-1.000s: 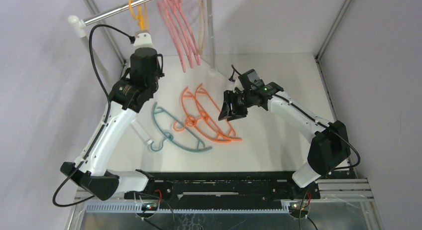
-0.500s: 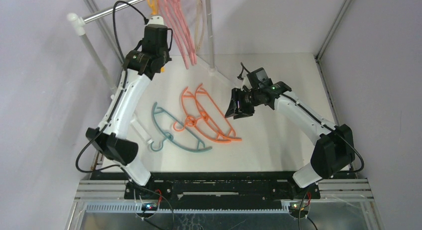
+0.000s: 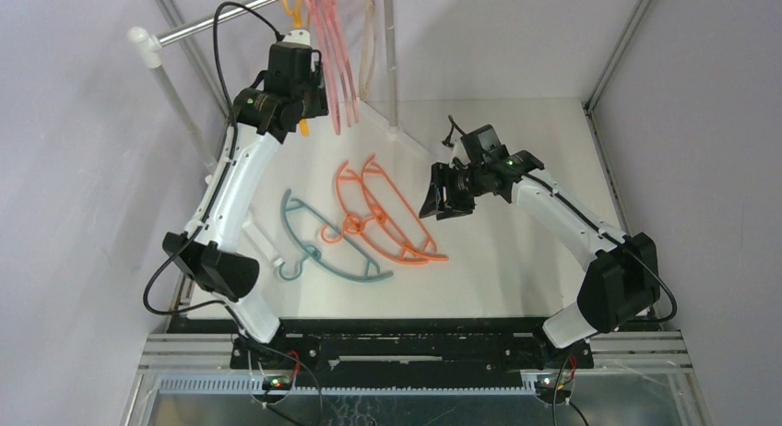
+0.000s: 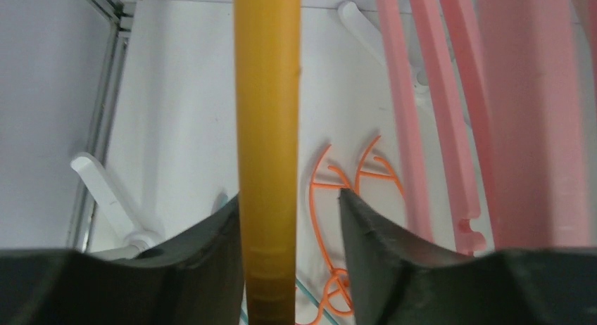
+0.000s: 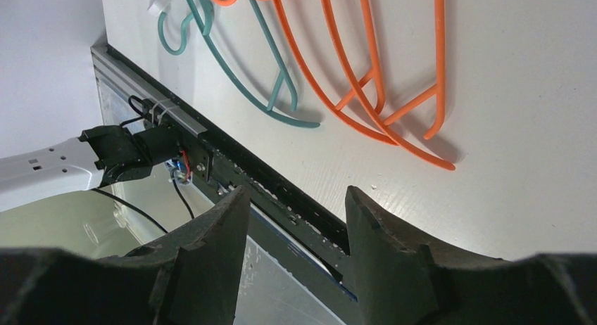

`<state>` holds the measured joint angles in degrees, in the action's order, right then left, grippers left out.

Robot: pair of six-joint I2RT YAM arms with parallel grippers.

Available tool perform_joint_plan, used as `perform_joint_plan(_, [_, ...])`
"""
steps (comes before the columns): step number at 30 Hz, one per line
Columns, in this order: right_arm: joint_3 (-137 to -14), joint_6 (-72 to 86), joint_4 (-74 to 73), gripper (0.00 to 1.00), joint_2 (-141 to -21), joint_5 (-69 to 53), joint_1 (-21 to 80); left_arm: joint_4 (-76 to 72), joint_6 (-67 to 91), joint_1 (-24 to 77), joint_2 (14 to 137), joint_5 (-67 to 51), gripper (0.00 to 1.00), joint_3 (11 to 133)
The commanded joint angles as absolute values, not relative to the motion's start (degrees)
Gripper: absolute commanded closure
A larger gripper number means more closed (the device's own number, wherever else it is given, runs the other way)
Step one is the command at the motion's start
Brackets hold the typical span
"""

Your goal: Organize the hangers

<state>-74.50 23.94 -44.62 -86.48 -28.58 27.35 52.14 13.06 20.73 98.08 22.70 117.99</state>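
Up at the back, a yellow-orange hanger hangs on the silver rail, beside several pink hangers and a beige one. My left gripper is raised at this hanger. In the left wrist view the yellow-orange hanger's bar runs between the jaws of the left gripper, against the left jaw with a gap to the right one: open. Two orange hangers and a teal hanger lie on the table. My right gripper hovers open and empty just right of them.
White posts carry the rail at the left and back middle, with white feet on the table. The black front rail runs along the table's near edge. Frame struts rise at the back corners.
My left arm moved the yellow-orange hanger along the rail and slightly down, then its jaws opened off the bar. The right gripper shifted slightly and stays open.
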Motion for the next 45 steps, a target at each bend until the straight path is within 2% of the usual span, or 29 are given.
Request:
perform_joint_plan(1, [-74.56,20.48,-43.96,0.39,-85.80,-27.35,27.27,48.37,11.77,20.48,90.60,20.68,0.31,114.38])
perform_joint_plan(7, [-74.54,17.70,-44.55,0.39,-87.93,-23.72,29.94,47.74,10.64,20.26,83.71,16.95,0.01,110.75])
perform_joint_plan(14, [-75.93,15.30,-41.05,0.39,-91.30,-17.77,38.01,42.97,11.22,20.04,71.20,11.73,0.01,98.46])
perform_joint_plan(21, [-80.17,13.64,-37.26,0.40,-101.77,-13.08,45.23,40.89,15.71,20.13,55.06,5.27,0.01,82.99])
perform_joint_plan(27, [-83.91,12.48,-32.58,0.40,-109.06,-6.17,46.32,40.11,19.99,20.21,43.37,5.00,0.01,68.62])
perform_joint_plan(32, [-86.04,9.74,-31.10,0.41,-113.65,-0.21,46.32,41.11,22.16,20.20,39.79,5.83,0.00,64.20])
perform_joint_plan(36, [-87.66,8.25,-31.12,0.42,-117.80,0.07,46.24,40.27,24.48,20.27,36.91,5.88,0.01,59.63])
perform_joint_plan(39, [-87.21,8.23,-30.41,0.46,-119.42,-1.00,46.26,40.25,25.28,20.29,35.48,6.32,0.01,57.01])
perform_joint_plan(45, [-84.49,9.06,-29.33,0.66,-119.08,-2.42,46.25,40.52,25.89,20.33,35.41,5.57,0.01,54.68])
